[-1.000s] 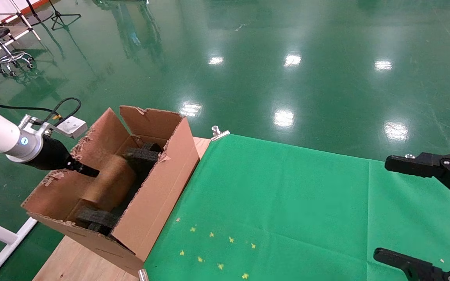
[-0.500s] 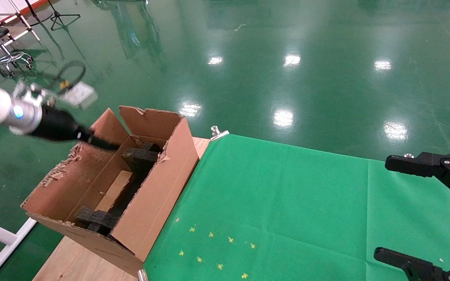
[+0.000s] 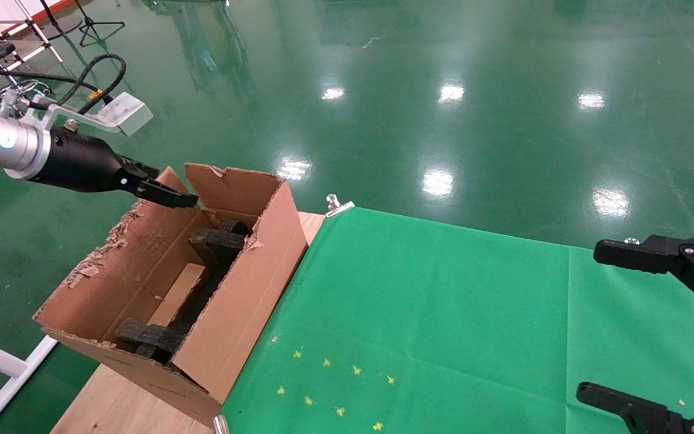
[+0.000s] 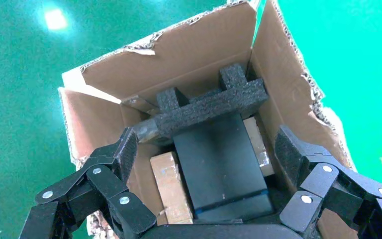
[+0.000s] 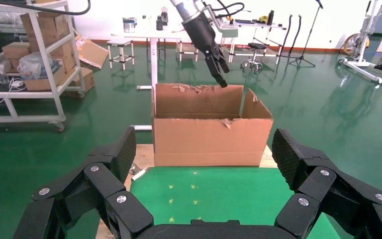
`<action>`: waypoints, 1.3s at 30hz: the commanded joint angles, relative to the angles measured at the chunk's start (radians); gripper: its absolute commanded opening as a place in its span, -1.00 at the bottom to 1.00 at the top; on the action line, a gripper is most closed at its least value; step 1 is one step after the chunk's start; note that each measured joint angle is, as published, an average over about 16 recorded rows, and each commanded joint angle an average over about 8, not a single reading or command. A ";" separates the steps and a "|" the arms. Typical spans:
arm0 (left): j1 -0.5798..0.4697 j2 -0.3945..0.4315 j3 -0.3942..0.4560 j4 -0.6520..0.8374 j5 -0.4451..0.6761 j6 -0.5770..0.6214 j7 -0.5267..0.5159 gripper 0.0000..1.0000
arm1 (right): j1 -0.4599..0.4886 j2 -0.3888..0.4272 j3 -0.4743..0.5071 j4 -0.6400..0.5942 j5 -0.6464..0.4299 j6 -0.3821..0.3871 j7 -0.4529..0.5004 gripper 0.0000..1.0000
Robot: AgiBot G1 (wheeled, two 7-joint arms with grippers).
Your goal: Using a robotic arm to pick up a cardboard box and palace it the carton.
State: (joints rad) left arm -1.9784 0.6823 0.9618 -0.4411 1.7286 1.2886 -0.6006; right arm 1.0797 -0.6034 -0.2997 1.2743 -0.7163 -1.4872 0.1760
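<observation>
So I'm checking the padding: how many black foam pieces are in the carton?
2 visible: one foam piece at the carton's far end, one foam piece at its near end. More may be hidden below.

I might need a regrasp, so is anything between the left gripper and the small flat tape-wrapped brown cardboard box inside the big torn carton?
Nothing visible. The left gripper, open, hovers over the open carton; the cardboard box lies uncovered between black foam inserts. The right gripper is parked aside.

Head looks down; left wrist hangs close, seemingly overhead; all share carton [image 3: 226,283].
</observation>
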 commanded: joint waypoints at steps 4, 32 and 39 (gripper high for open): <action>0.019 0.001 -0.011 -0.008 -0.016 0.000 0.009 1.00 | 0.000 0.000 0.000 0.000 0.000 0.000 0.000 1.00; 0.432 -0.033 -0.325 -0.399 -0.476 0.097 0.198 1.00 | 0.001 0.000 -0.002 0.000 0.001 0.000 -0.001 1.00; 0.539 -0.042 -0.406 -0.500 -0.593 0.122 0.246 1.00 | 0.001 0.000 -0.002 0.000 0.001 0.000 -0.001 1.00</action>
State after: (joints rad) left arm -1.4401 0.6405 0.5563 -0.9404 1.1355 1.4106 -0.3544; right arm 1.0803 -0.6030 -0.3015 1.2738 -0.7153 -1.4869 0.1752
